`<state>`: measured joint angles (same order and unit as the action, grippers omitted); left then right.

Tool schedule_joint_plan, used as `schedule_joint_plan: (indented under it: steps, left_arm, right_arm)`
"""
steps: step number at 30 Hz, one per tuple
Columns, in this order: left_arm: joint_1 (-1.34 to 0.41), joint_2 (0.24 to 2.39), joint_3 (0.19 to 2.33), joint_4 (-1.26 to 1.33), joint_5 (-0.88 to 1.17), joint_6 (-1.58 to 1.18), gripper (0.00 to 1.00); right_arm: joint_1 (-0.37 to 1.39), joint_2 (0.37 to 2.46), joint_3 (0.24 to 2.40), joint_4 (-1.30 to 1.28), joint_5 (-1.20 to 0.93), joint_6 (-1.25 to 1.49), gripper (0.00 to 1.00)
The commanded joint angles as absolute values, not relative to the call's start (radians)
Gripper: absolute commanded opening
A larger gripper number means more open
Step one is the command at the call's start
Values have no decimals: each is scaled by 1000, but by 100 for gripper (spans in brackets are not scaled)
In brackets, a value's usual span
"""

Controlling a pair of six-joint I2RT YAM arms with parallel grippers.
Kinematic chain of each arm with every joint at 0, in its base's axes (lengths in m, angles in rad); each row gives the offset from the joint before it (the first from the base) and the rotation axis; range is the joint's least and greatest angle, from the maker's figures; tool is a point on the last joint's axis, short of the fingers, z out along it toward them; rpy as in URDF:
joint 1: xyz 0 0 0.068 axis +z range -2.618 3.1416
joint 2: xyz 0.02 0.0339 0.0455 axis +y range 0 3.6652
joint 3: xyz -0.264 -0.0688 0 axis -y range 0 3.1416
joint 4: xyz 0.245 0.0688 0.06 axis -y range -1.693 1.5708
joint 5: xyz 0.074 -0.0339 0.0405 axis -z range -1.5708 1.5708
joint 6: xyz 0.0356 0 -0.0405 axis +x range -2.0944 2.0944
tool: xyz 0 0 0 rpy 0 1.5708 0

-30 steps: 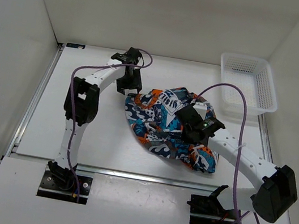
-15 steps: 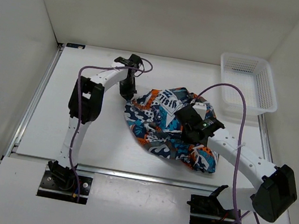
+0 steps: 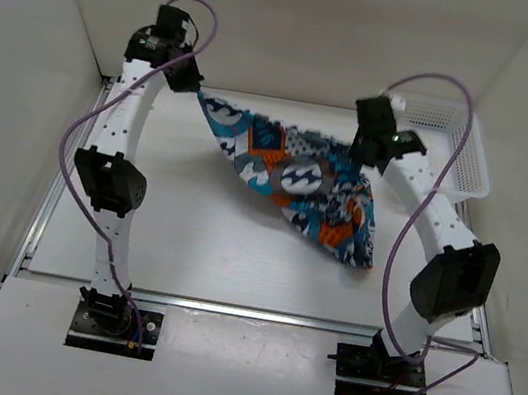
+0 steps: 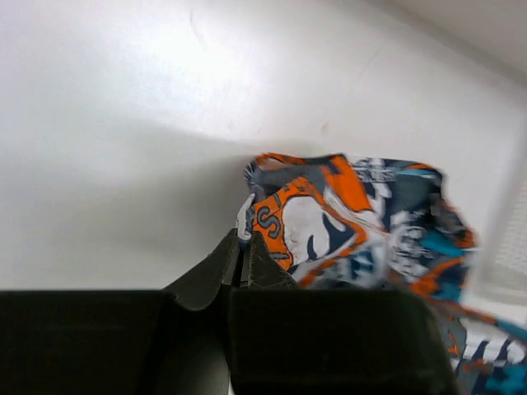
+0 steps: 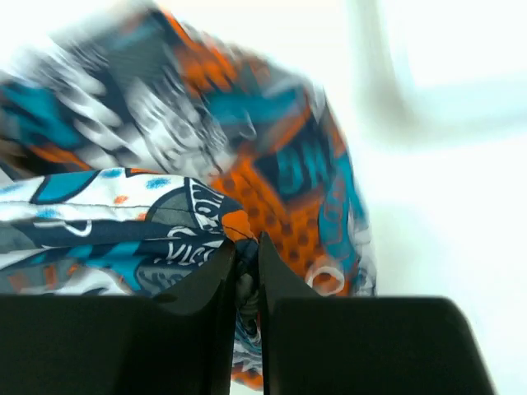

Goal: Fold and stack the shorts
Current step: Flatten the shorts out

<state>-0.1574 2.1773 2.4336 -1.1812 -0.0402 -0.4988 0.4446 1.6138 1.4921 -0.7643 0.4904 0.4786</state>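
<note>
You have one pair of shorts [image 3: 298, 178], strung up left of the basket [image 3: 479, 173] with one end in each gripper. The print carries lettering, but it is too blurred for you to read. Your left gripper [image 3: 197, 91], well left of the basket, has its fingers pinched on the shorts' edge. Your right gripper [image 3: 365, 158], just beside the basket, is clamped on the opposite end. There is one white mesh basket, and your right arm partly hides its inside.
</note>
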Motion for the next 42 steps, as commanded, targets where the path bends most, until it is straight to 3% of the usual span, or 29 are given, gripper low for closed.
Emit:
schedule_joint_plan:
  steps: [1,4,7,10,12,15,16,17,20,22,25,28,29,32,34,35,36,37,39,42]
  left_arm:
    - [-42,2077,2555,-1227,30,-497,10]
    - [63,1978,2528,-1163,118,-544,10]
    - [126,1861,2451,-1132,140,-545,10]
    - [137,1757,2326,-1132,140,-532,10]
    - [127,1641,2093,-1085,149,-532,10]
    - [71,1464,1791,-994,149,-545,10]
    - [57,1425,1596,-947,169,-557,18]
    - [43,1392,1498,-921,193,-557,33]
    - [-1,1319,1254,-905,225,-569,90]
    - [-2,1275,1201,-905,195,-558,90]
    - [-2,1232,1177,-920,118,-558,80]
    - [-2,1229,1177,-931,67,-558,61]
    - [-2,1255,1177,-931,67,-567,57]
    - [-2,1330,1164,-931,55,-587,51]
    - [-2,1368,1126,-910,87,-597,60]
    - [-2,1411,1111,-901,107,-612,79]
    - [-2,1437,1079,-856,194,-594,87]
    - [-2,1466,1063,-838,231,-594,91]
    - [-11,1543,1028,-799,268,-594,94]
    - [-11,1612,1019,-746,278,-604,94]
  right_arm:
    - [358,1698,1903,-701,511,307,1]
    - [337,1753,2194,-724,477,270,1]
    - [353,1715,2234,-712,433,230,1]
    - [405,1561,2053,-617,457,198,1]
    - [445,1461,1771,-522,478,209,1]
    - [491,1255,1360,-444,543,285,30]
    - [500,1165,1266,-443,557,316,62]
    - [509,1123,1182,-443,566,349,77]
    - [522,994,951,-541,531,498,94]
    - [531,927,888,-634,497,587,95]
    - [531,873,870,-742,486,687,85]
    - [522,873,870,-817,441,770,44]
    - [522,882,870,-828,417,787,22]
    - [522,928,853,-828,319,850,9]
    - [522,937,798,-789,200,871,13]
    - [522,937,772,-728,157,899,20]
    - [522,937,743,-692,112,913,34]
    - [509,937,712,-655,28,926,42]
    - [489,916,626,-542,-44,971,60]
    - [468,907,552,-440,-132,1008,74]
